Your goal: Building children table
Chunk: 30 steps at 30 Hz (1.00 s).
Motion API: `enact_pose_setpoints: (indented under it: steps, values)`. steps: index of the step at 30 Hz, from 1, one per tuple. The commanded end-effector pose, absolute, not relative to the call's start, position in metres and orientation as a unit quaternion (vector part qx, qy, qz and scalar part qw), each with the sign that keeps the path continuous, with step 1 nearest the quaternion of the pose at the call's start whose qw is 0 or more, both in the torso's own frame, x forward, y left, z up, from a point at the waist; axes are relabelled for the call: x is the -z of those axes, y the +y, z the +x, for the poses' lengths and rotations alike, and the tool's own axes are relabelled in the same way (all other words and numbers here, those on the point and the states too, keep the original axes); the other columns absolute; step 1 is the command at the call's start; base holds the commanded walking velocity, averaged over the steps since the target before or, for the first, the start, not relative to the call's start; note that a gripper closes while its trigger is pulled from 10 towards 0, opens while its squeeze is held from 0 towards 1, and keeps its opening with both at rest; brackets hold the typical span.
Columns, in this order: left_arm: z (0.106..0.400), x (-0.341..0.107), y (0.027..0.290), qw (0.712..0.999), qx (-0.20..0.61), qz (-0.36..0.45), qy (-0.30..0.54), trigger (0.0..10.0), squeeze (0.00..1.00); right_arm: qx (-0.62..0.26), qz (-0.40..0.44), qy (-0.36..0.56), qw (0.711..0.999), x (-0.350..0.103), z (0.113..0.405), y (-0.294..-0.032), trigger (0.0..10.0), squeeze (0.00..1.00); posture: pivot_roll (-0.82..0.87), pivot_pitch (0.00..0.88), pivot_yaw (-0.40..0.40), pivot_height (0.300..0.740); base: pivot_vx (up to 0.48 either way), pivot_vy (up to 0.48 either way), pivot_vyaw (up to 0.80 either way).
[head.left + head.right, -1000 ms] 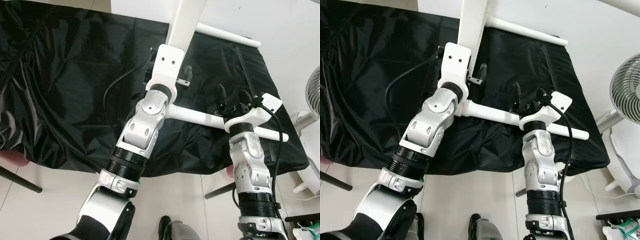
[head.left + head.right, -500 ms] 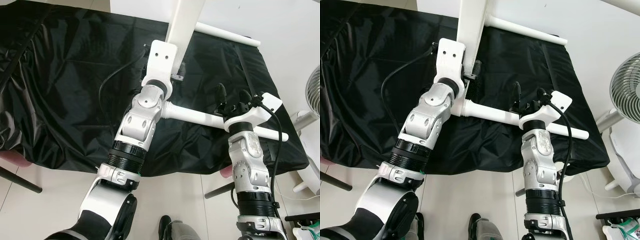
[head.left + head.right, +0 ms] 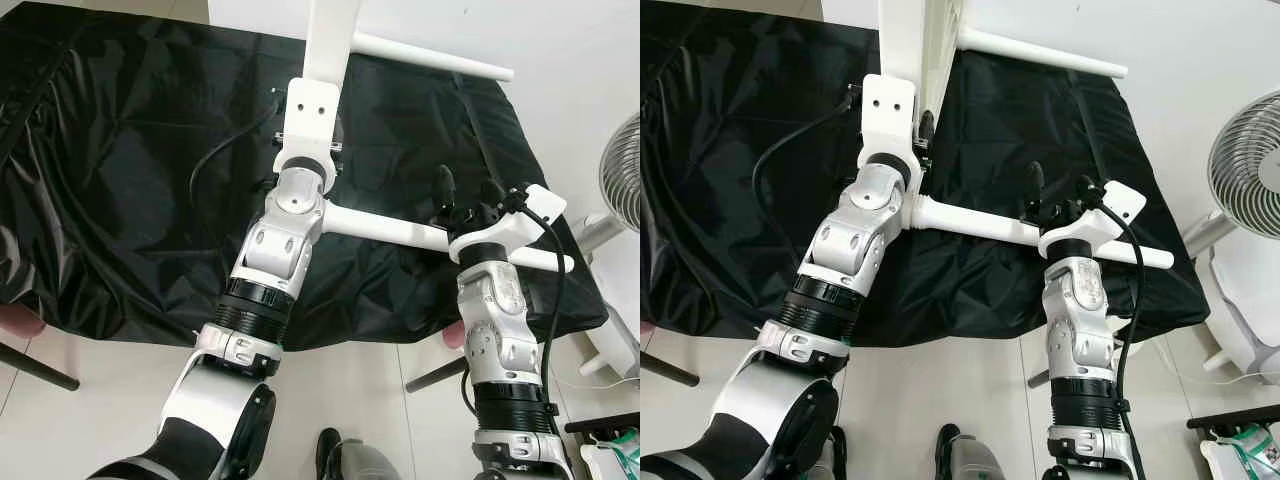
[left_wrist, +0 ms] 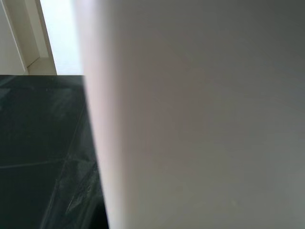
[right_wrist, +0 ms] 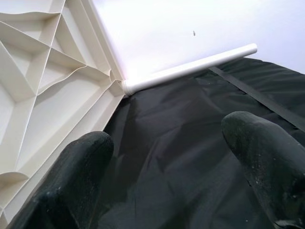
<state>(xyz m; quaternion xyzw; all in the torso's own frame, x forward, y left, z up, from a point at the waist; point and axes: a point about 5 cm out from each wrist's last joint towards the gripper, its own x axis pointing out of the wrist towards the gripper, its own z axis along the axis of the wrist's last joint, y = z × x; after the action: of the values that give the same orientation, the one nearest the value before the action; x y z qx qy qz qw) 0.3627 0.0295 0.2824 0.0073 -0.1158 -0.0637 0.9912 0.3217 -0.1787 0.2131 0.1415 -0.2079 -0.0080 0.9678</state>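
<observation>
From the head cameras I see the white plastic children's table top standing on its edge on the desk draped in crinkled black plastic sheeting, with two white round table legs fitted to it. The near white round table leg runs out to the right from the panel's lower corner, and the far white round table leg juts the same way near the back edge of the desk. My left tool is up against the panel's edge, its white wrist block lying flat along it; I cannot tell how far its fingers are parted, and the left wrist camera gives me a blurred white surface very close with black sheeting beside it. My right tool sits just over the near leg, towards its free end, with its two black fingers spread wide and gripping nothing. Through the right wrist camera I see the ribbed underside of the table top and the far leg beyond the parted fingers. A white floor fan stands off the desk's right end.
</observation>
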Motion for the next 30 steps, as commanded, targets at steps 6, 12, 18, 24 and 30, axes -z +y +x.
enact_pose_setpoints:
  steps: [6,12,18,24,30]
  values:
    - [0.351,-0.289,0.033,0.99,-0.033,-0.019,-0.132,0.0,0.0,0.018,0.139,-0.206,0.969,-0.212,0.321,-0.185,10.0,1.0,0.07,0.23,-0.099,0.74,0.0,0.0,0.0]
    - [0.344,-0.288,0.078,0.982,-0.097,0.033,-0.158,0.0,0.0,0.017,0.138,-0.208,0.968,-0.213,0.323,-0.184,10.0,1.0,0.08,0.232,-0.101,0.74,0.0,0.0,0.0]
    - [0.338,-0.286,0.108,0.975,-0.137,0.057,-0.163,0.0,0.0,0.017,0.138,-0.207,0.968,-0.213,0.324,-0.185,10.0,1.0,0.09,0.232,-0.111,0.74,0.0,0.0,0.0]
    - [0.326,-0.286,0.144,0.965,-0.186,0.085,-0.162,0.0,0.0,0.013,0.137,-0.207,0.969,-0.214,0.326,-0.185,10.0,1.0,0.11,0.23,-0.124,0.74,0.0,0.0,0.0]
    - [0.307,-0.289,0.17,0.955,-0.212,0.119,-0.17,0.0,0.0,0.005,0.136,-0.207,0.969,-0.215,0.329,-0.183,10.0,1.0,0.12,0.232,-0.133,0.74,0.0,0.0,0.0]
